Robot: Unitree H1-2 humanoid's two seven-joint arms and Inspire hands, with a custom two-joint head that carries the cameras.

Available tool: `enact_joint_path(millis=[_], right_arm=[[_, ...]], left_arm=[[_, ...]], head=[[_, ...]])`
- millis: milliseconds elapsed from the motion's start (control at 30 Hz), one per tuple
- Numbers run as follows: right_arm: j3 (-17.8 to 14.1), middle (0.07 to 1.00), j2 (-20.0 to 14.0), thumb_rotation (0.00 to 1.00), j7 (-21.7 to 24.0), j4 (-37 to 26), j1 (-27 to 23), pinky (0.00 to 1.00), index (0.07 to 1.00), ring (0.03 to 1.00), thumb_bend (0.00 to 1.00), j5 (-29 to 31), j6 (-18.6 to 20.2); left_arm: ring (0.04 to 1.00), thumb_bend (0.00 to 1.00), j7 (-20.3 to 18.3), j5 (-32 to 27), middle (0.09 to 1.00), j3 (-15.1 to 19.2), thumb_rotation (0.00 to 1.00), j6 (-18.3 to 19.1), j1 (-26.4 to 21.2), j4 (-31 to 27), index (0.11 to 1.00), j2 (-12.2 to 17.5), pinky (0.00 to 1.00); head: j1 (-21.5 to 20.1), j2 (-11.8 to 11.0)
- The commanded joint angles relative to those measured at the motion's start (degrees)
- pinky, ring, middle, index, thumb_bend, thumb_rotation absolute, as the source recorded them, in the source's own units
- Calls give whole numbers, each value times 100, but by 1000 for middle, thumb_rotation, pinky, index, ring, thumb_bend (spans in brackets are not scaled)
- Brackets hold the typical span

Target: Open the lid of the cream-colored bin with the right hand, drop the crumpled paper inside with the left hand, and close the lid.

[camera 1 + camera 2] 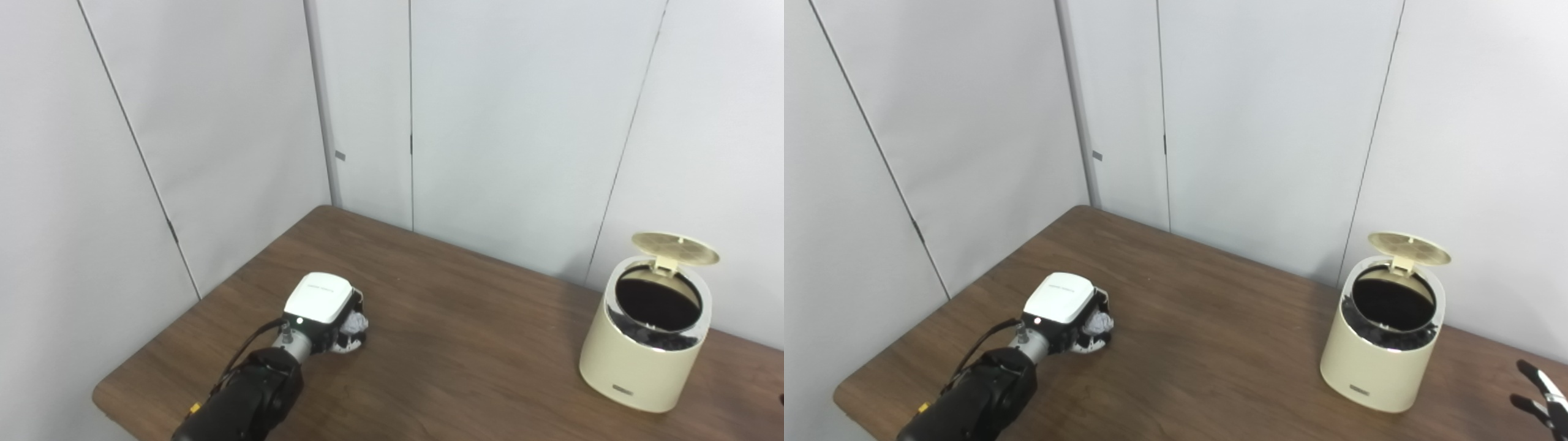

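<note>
One step done: the bin (pixel 1381 349) stands lid (pixel 1409 248) up on your desk (pixel 1213 355). Left robot hand (pixel 1066 315) closes on the paper (pixel 1097 324); right robot hand (pixel 1540 395), fingers spread, waits. Next, lift and carry it across.

left hand (pixel 323 309): white shell, lit dot | black forearm, black cable

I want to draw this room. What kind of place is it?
Probably a robot test booth: plain white wall panels close around a bare wooden table holding only a bin.
</note>
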Motion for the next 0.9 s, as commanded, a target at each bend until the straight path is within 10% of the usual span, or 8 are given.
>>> enact_joint_path(millis=[0,433,867], right_arm=[[-48,976,-90,535,-5,-153,-166,413,946,874,802,60,-179],[-3,979,-52,501,-21,-88,-231,624,942,903,769,32,-178],[104,989,47,409,-83,43,-298,824,963,942,704,-76,-383]], left_arm=[[422,528,-227,86,474,-61,0,31,47,-191,485,129,340],[435,528,-72,373,473,377,0,-109,-181,-1389,483,-9,408],[353,528,368,594,471,330,0,-790,-788,-1796,483,-479,279]], head=[[6,4],[-59,4],[-1006,45]])
